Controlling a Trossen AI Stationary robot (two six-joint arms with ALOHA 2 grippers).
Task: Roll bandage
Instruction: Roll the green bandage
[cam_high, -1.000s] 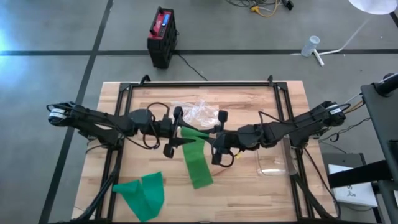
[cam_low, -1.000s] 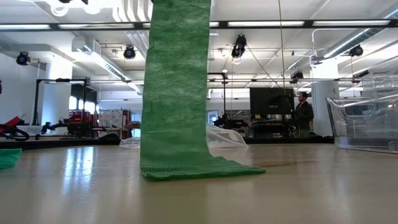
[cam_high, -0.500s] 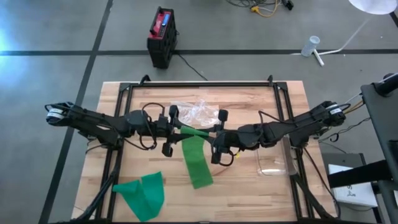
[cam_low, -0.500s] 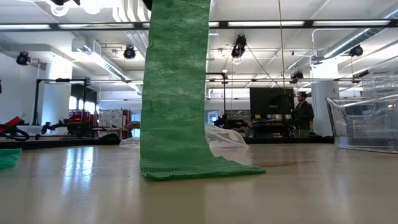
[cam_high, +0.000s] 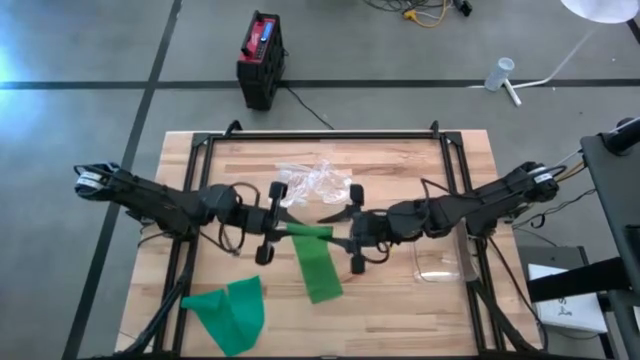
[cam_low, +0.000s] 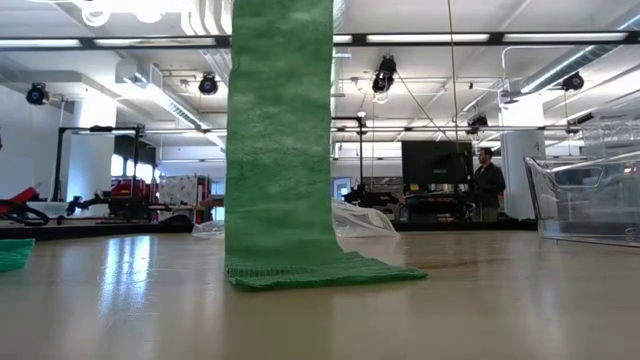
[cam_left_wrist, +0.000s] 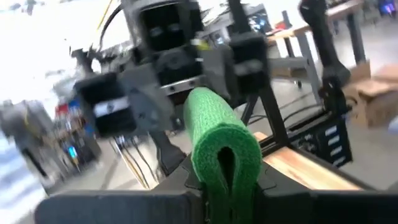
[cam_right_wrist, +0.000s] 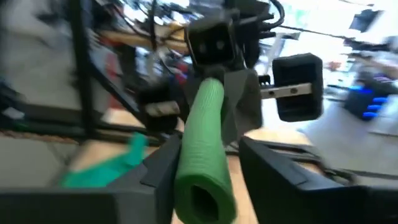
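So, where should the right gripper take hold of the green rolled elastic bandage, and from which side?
Take the free end of the green rolled elastic bandage, coming in level from the right gripper side. The roll lies horizontal, the left gripper pinches its other end, and the loose strip hangs below, so probably stay clear of that.

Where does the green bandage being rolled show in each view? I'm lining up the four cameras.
High view: green bandage at table centre, between both grippers, strip trailing toward the near edge.
Low view: hanging as a tall strip, its end folded on the table.
Left wrist view: rolled end, centre.
Right wrist view: roll, centre.
Shared landmark: the second green bandage, also in the right wrist view.
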